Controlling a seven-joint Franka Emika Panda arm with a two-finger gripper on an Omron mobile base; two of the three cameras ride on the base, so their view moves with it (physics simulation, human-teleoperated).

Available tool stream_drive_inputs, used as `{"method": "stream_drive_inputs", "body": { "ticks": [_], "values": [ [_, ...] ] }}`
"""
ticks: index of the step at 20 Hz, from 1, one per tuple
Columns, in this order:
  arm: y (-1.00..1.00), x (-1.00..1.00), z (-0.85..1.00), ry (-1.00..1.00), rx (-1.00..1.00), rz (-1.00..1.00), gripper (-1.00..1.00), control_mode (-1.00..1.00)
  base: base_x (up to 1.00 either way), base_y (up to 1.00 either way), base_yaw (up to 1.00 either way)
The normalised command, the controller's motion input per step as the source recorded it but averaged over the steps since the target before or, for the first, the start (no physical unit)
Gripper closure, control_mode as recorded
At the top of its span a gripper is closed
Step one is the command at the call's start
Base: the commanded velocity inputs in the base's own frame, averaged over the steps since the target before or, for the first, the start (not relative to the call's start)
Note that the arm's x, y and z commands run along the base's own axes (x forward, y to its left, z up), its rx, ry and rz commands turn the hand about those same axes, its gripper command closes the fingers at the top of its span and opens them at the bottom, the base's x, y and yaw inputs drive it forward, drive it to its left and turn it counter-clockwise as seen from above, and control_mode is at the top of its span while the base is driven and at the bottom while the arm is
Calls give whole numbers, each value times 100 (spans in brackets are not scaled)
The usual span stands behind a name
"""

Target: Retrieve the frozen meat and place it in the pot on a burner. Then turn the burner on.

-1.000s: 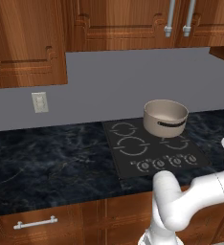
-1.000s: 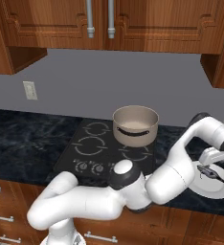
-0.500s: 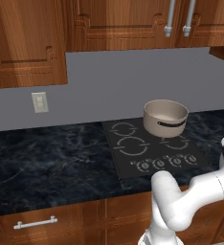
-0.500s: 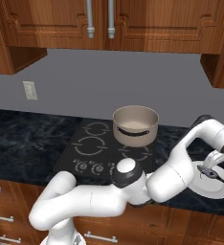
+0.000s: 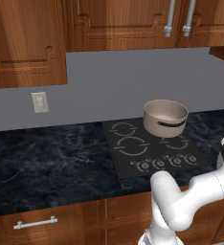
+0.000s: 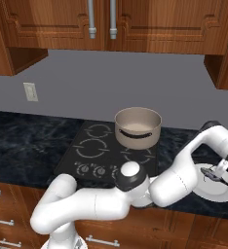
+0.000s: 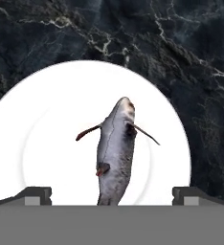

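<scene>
Fish [image 7: 115,153] lies on the white plate [image 7: 47,119] at frame centre; gripper [image 7: 111,194] fingertips spread wide at either side. Pot [image 6: 138,127] sits empty on the cooktop [image 6: 94,146], mid-frame.

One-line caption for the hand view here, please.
Open hand poised above a grey fish lying on a round white plate on the dark marble counter.
</scene>
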Motion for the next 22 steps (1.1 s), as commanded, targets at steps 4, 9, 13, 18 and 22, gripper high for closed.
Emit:
{"method": "stream_drive_inputs", "body": {
  "ticks": [4,9,13,18,22],
  "values": [
    [0,0,-19,-7,-5,13,-100,-100,0,0,0],
    [0,0,-14,0,0,1,-100,-100,0,0,0],
    [0,4,-21,0,0,0,-100,-100,0,0,0],
    [1,7,-32,1,0,0,-100,-100,0,0,0],
    [0,1,-25,3,0,0,-100,-100,0,0,0]
  ]
}}
